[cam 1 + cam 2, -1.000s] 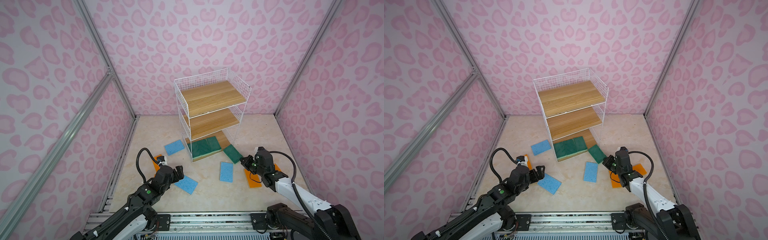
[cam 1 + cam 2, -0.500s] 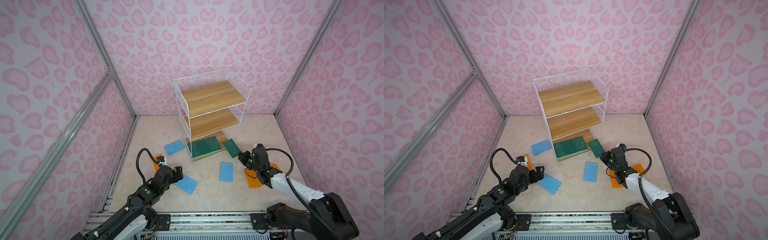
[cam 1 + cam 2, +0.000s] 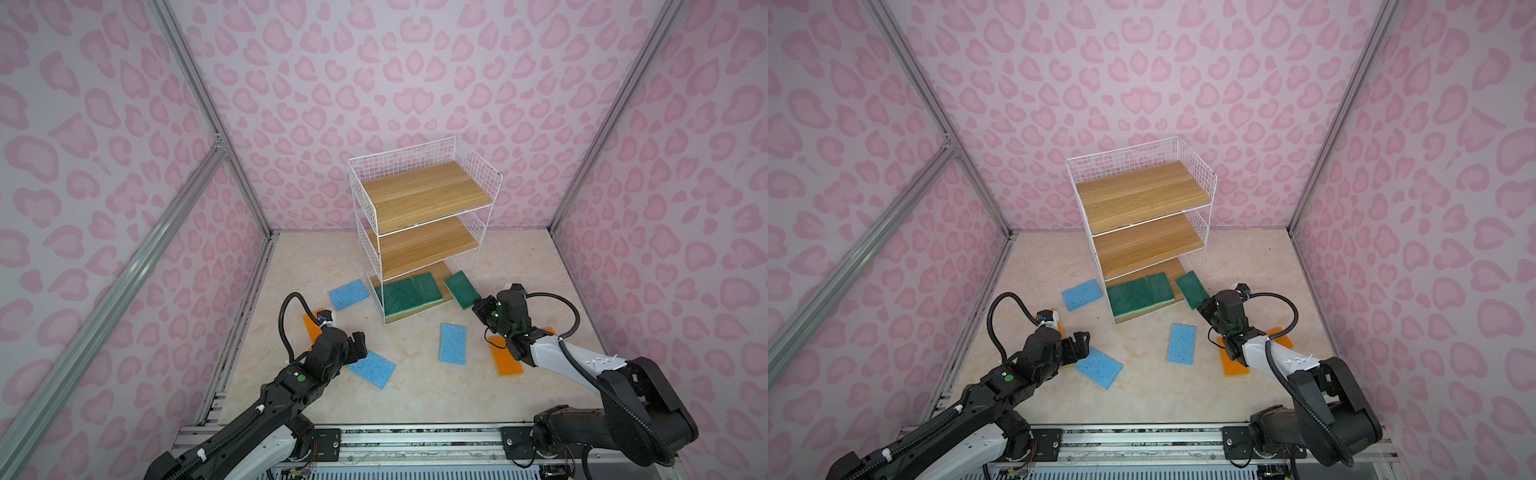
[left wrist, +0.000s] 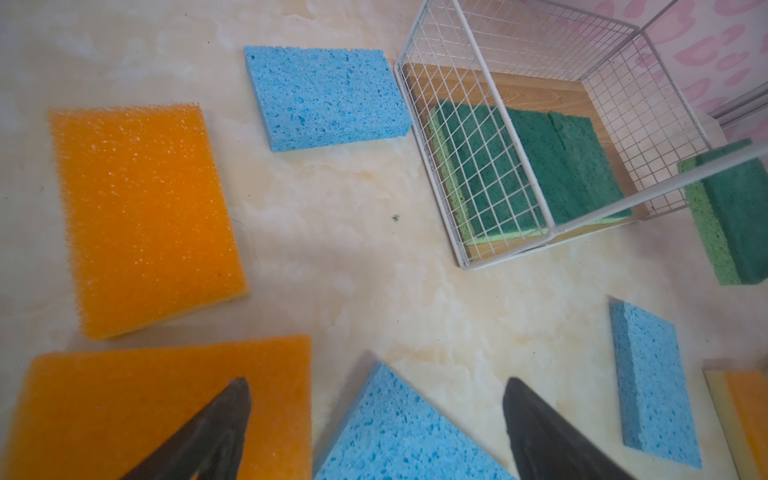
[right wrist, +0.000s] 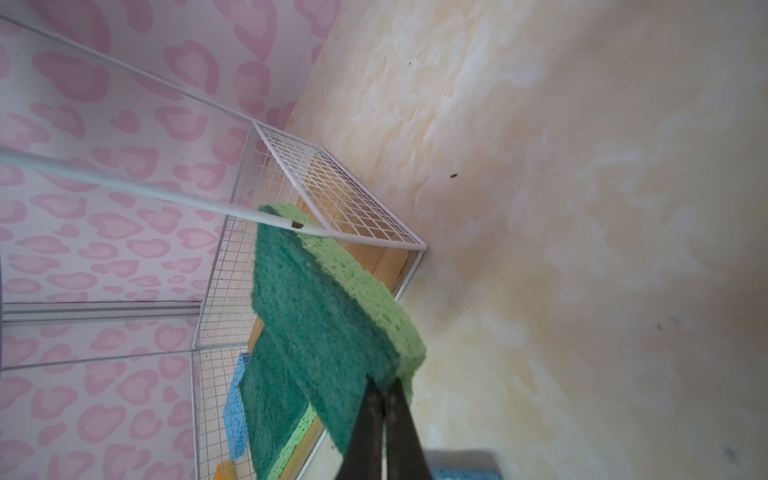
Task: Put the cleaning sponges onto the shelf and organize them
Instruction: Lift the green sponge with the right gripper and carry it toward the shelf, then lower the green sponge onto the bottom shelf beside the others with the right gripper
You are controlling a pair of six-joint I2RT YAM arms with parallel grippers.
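Looking left first, I see my left arm stretched low over the counter (image 3: 415,399). Its left fingers (image 4: 216,428) are spread wide and empty above a blue sponge (image 3: 372,368) and an orange sponge (image 4: 124,395). Green sponges (image 3: 409,293) lie flat on the bottom board of the shelf (image 3: 424,199). My right arm reaches forward, and its right fingers (image 5: 374,428) are clamped on the near edge of a tilted green sponge (image 3: 459,289), whose far end is at the shelf's right post.

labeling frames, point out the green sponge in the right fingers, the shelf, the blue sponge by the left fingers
green sponge (image 5: 307,316): right wrist view, dark top face
shelf (image 3: 424,191): a top view, bare top board
blue sponge (image 3: 372,369): a top view, its middle
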